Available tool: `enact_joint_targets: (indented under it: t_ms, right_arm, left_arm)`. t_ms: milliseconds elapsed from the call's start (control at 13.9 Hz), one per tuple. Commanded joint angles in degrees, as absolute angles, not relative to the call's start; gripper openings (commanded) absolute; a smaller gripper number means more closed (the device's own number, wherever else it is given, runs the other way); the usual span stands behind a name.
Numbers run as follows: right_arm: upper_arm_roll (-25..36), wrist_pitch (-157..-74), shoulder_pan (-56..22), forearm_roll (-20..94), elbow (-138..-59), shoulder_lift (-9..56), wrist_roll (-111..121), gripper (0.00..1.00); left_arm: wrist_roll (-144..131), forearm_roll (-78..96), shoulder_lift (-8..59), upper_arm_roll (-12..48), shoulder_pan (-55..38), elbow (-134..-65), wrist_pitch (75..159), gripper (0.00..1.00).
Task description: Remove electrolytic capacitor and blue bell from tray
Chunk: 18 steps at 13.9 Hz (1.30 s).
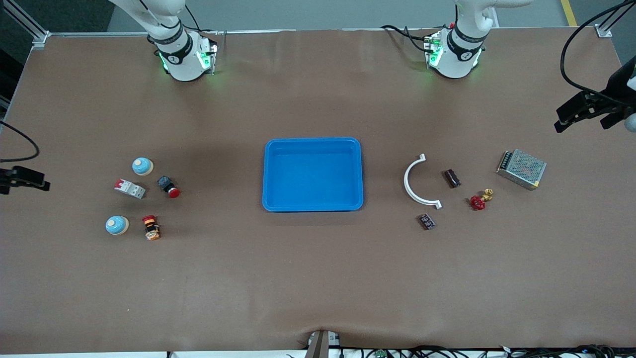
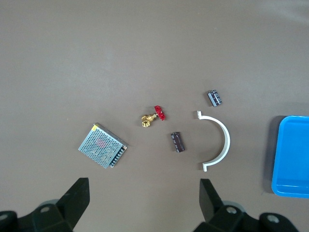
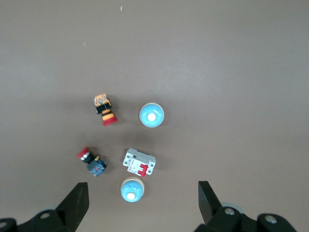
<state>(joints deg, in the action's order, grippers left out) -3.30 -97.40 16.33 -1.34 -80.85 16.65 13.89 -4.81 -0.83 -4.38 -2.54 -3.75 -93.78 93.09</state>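
The capacitor (image 1: 452,178), a dark cylinder, lies on the table toward the left arm's end, beside a white arc (image 1: 420,181); it also shows in the left wrist view (image 2: 177,142). Two blue bells stand toward the right arm's end: one (image 1: 142,166) farther from the front camera, one (image 1: 117,225) nearer. In the right wrist view they show as one bell (image 3: 133,189) below the fingers and the other (image 3: 151,115) farther off. My left gripper (image 2: 144,195) is open and empty, high over the table (image 1: 571,115). My right gripper (image 3: 142,195) is open and empty, high up (image 1: 25,179).
A blue tray (image 1: 268,174) sits mid-table. Near the capacitor lie a red-handled valve (image 1: 480,200), a mesh-covered power supply (image 1: 521,169) and a small dark component (image 1: 427,222). Near the bells lie a circuit breaker (image 1: 130,188) and two red push buttons (image 1: 169,186) (image 1: 151,227).
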Motion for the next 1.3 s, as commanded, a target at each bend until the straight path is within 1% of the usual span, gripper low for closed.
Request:
enact_joint_targets:
  t_ms: [0,288,433,505,577,721,793,865,1010,1226]
  right_arm:
    - [-3.43,-94.75,15.56,-1.58,-75.42,17.41,7.66,1.0]
    - [-3.52,-84.49,15.03,-1.32,-67.34,17.23,3.26,1.0]
    - [-3.52,-81.4,14.59,-0.71,-65.75,16.18,0.8,1.0]
    - [-3.6,-80.69,14.59,0.08,-65.74,14.26,-0.34,1.0]
    - [-3.78,-79.9,14.68,0.26,-66.0,12.5,-1.57,1.0]
    - [-4.39,-77.62,14.68,0.35,-66.36,10.99,-3.68,1.0]
    - [-5.61,-76.82,14.94,0.35,-66.53,9.94,-4.65,1.0]
    - [-7.37,-76.73,15.72,0.35,-68.27,8.19,-5.18,1.0]
    - [-7.91,-79.26,16.17,0.35,-74.33,3.62,-5.36,1.0]
    - [-7.38,-80.07,14.86,0.35,-77.59,1.5,-5.36,1.0]
  left_arm:
    - [-3.52,-0.09,-4.92,-2.55,-3.78,-93.34,92.11,1.0]
    - [-3.69,-0.09,-5.18,-2.55,-3.78,-93.34,91.32,1.0]
    - [-3.69,-0.09,-5.19,-2.55,-3.78,-93.25,91.32,1.0]
    - [-3.69,-0.09,-5.19,-2.55,-3.78,-93.25,91.41,1.0]
    - [-3.69,-0.09,-5.19,-2.55,-3.78,-93.25,91.41,1.0]
    - [-3.69,-0.09,-5.19,-2.55,-3.78,-93.25,91.41,1.0]
    - [-3.69,-0.09,-5.19,-2.55,-3.78,-93.25,91.41,1.0]
    - [-3.69,-0.09,-5.1,-2.55,-3.78,-93.08,91.49,1.0]
    - [-3.69,-0.09,-5.18,-2.55,-3.78,-92.81,91.41,1.0]
    - [-3.69,-0.09,-5.01,-2.55,-3.78,-92.9,91.49,1.0]
